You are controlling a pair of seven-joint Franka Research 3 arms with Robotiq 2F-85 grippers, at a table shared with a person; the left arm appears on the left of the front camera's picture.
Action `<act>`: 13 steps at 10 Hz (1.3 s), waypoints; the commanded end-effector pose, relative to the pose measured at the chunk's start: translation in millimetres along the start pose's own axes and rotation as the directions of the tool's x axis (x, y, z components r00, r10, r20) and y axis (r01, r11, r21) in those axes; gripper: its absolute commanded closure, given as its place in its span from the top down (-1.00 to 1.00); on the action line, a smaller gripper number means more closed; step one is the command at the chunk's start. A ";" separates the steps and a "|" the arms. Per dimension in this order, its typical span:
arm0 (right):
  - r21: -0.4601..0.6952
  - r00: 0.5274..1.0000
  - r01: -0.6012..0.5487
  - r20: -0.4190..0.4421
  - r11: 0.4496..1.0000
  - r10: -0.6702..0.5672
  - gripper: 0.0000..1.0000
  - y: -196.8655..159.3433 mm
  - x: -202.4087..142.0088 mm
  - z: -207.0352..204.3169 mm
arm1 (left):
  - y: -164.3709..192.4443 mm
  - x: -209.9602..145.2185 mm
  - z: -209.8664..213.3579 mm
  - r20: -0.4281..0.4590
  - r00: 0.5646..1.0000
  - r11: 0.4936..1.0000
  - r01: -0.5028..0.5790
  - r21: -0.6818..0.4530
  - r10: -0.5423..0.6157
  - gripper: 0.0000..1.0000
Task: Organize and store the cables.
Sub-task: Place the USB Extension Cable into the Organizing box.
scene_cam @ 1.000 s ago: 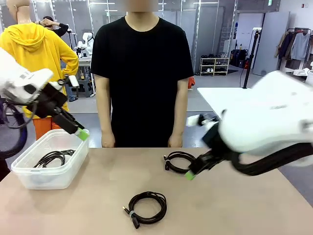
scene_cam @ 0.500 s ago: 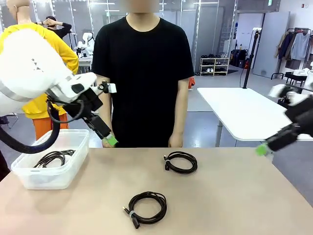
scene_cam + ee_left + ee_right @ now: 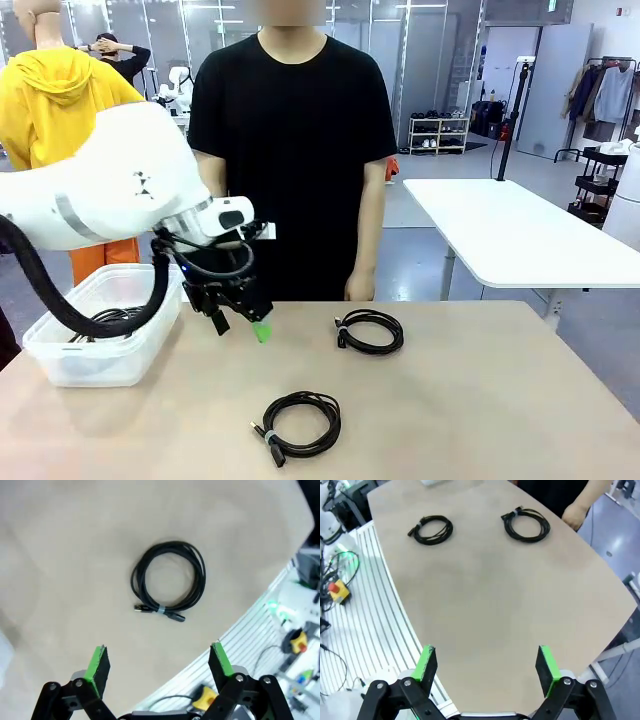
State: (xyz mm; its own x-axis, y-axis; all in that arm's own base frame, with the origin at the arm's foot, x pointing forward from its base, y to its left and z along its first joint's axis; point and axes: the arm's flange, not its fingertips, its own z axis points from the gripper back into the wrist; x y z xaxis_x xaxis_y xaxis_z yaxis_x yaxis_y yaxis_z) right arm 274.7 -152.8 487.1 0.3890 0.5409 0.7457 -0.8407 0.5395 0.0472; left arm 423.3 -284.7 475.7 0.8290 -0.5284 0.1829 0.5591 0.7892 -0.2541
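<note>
Cables of thin black cord, each one wound into a round coil, lie in three places. One coil (image 3: 332,420) lies flat on the near middle of the beige table (image 3: 480,400), and its plug ends point to the near left. We see this same coil (image 3: 136,577) in the left wrist view, where a pale band holds its turns together and one plug has a silver tip. A second coil (image 3: 396,333) lies farther away, a little to the right, near the hand (image 3: 358,288) of the person in a black T-shirt (image 3: 290,130), who stands at the far side. A third coil (image 3: 115,317) lies inside the clear plastic container (image 3: 70,350) at the left of the table.

The left gripper (image 3: 240,327) hangs above the table, between the container and the far coil, and points downward. Its green-padded jaws are spread wide and they hold nothing (image 3: 158,647).

The right gripper (image 3: 486,652) is also spread wide and holds nothing. It looks down on the table from high above, and both loose coils, the near one (image 3: 449,530) and the far one (image 3: 545,528), lie well apart from it.
</note>
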 end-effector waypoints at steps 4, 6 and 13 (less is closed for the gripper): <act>0.208 0.947 -0.206 0.288 0.956 0.141 1.00 4.1 -69.9 -17.9 | -25.1 26.6 -29.0 -0.088 0.949 0.951 -0.306 -0.036 0.302 1.00; 0.135 0.965 -0.171 0.225 0.976 0.138 1.00 0.5 -51.9 -6.7 | -17.6 19.7 -30.8 -0.072 0.964 0.966 -0.257 -0.022 0.254 1.00; 0.135 0.965 -0.171 0.225 0.976 0.138 1.00 0.5 -51.9 -6.7 | -19.0 21.0 -33.3 -0.078 0.961 0.963 -0.268 -0.026 0.265 1.00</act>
State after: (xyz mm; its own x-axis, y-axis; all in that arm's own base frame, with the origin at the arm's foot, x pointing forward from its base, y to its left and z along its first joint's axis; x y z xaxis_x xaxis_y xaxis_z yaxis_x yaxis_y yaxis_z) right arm 255.7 -176.0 444.1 0.1999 0.4544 0.8681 -0.9332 0.3584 0.0272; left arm 430.4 -321.2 452.6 0.9459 -0.3226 0.0343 0.3163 0.8935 -0.3187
